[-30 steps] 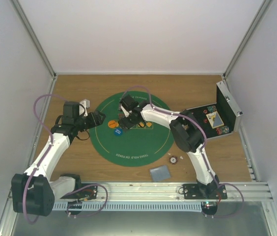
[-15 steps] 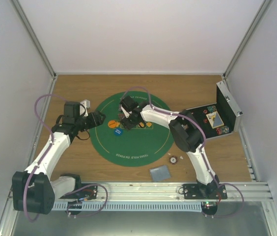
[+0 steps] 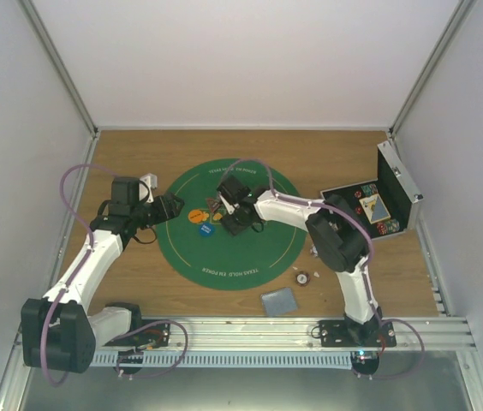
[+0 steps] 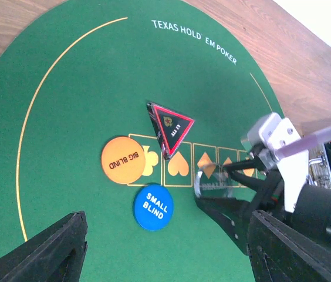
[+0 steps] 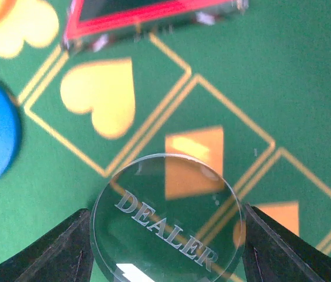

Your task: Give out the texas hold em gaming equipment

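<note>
Pinching the clear DEALER disc (image 5: 168, 217) by its rim: right gripper (image 5: 166, 238) has one finger against each edge, over the printed card boxes of the green mat (image 4: 83, 88), near the blue SMALL BLIND disc (image 4: 154, 207). Can't tell if it's off the felt. Looks like acrylic: light, stiff, slick. Grip squarely across the diameter or it may squirt out. Left gripper (image 4: 168, 238) is spread and empty.
</note>
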`<state>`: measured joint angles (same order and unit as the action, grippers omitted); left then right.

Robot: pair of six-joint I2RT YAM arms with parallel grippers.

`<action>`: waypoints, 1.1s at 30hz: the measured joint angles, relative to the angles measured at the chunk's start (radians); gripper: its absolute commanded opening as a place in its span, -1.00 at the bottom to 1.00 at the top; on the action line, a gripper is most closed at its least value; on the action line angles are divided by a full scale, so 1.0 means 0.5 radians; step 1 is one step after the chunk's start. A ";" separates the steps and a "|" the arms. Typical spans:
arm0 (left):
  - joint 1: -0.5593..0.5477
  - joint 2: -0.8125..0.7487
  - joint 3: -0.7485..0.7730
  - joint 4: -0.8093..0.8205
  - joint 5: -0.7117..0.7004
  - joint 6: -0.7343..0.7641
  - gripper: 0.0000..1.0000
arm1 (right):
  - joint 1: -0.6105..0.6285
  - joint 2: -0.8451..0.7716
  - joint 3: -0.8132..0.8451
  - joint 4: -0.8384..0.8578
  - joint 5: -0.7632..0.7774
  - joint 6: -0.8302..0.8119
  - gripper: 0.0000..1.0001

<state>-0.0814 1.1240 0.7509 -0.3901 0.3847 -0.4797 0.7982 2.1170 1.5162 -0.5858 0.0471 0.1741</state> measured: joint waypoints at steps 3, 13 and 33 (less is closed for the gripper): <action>0.000 0.002 0.000 0.001 0.000 -0.001 0.52 | 0.000 -0.109 -0.153 0.000 0.007 0.014 0.25; 0.000 0.066 0.000 0.009 0.007 -0.004 0.52 | 0.000 -0.572 -0.784 0.024 -0.008 0.094 0.25; -0.137 0.343 0.041 0.063 0.040 0.143 0.51 | 0.085 -0.816 -1.103 0.125 -0.005 0.246 0.26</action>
<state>-0.1501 1.2953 0.7715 -0.3588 0.4049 -0.4084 0.8406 1.7092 0.9646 -0.5232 0.0444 0.2970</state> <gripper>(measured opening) 0.758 0.639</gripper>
